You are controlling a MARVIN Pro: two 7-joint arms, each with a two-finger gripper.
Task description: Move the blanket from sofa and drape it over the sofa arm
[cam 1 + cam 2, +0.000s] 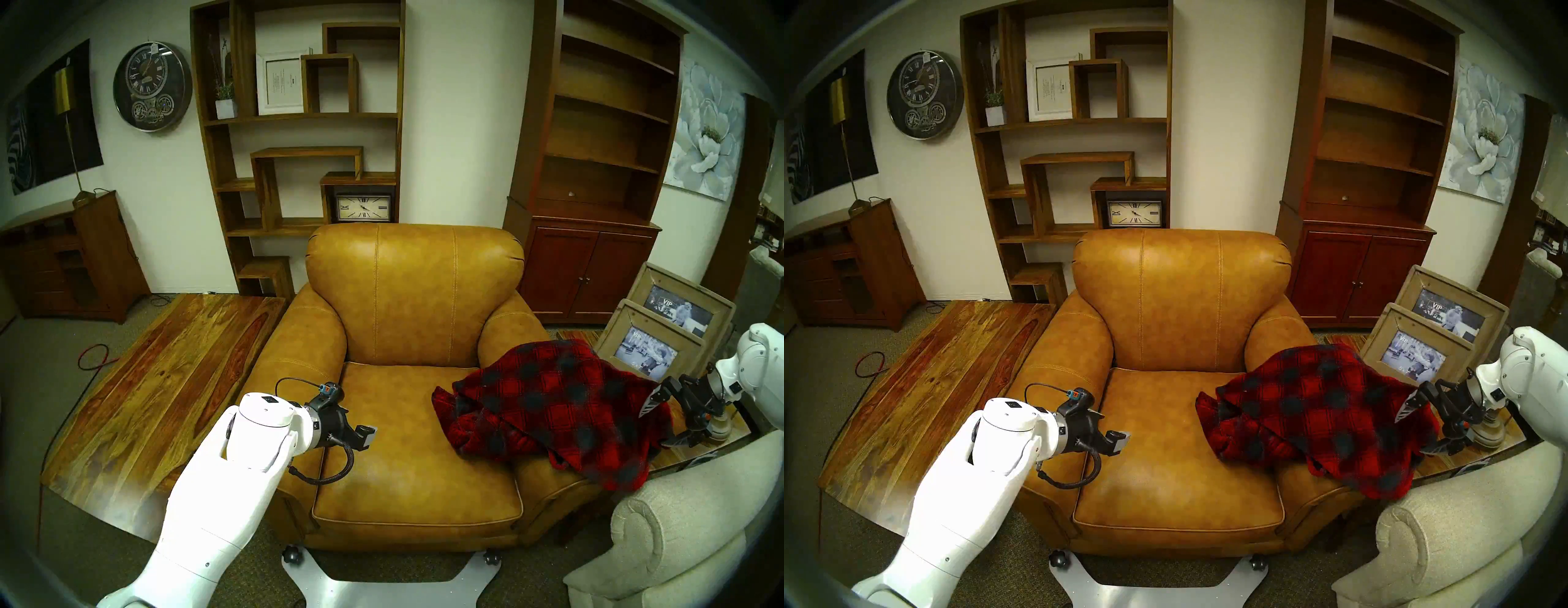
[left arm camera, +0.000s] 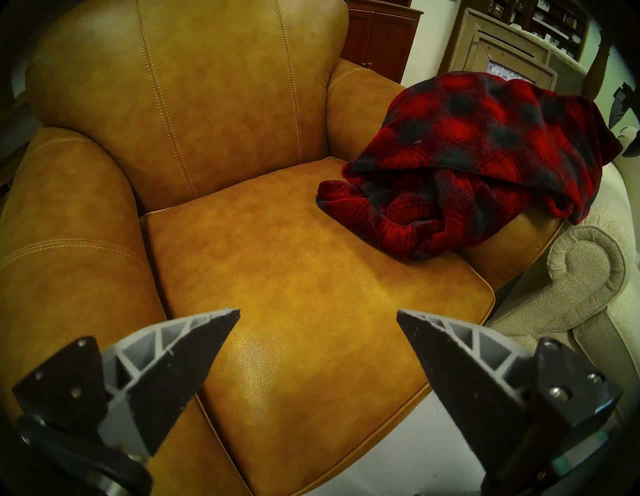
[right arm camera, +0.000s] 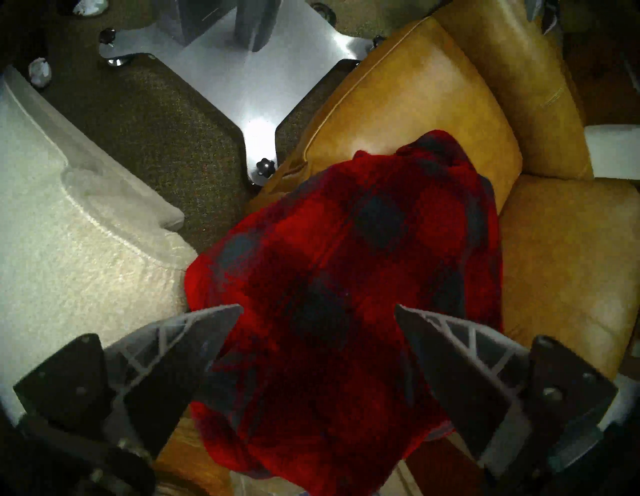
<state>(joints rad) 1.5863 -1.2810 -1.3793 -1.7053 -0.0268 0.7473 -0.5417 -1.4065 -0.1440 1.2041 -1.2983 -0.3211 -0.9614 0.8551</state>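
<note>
The red and dark plaid blanket [image 1: 551,407] [image 1: 1318,412] lies rumpled over the right sofa arm [image 1: 505,322] of the tan leather sofa [image 1: 415,288]. One end spills onto the seat and the other hangs down the arm's outer side. My right gripper [image 1: 655,424] [image 3: 318,310] is open at the blanket's outer edge, fingers spread on either side of the cloth [image 3: 346,277] without pinching it. My left gripper [image 1: 367,437] [image 2: 318,313] is open and empty above the seat's left side, far from the blanket [image 2: 485,156].
A beige fabric chair [image 1: 679,530] with a scrolled arm stands close to the sofa's right front. Two wooden picture frames [image 1: 662,339] lean behind the right arm. A low wooden table [image 1: 161,382] is left of the sofa. My base plate [image 1: 390,586] is at its front.
</note>
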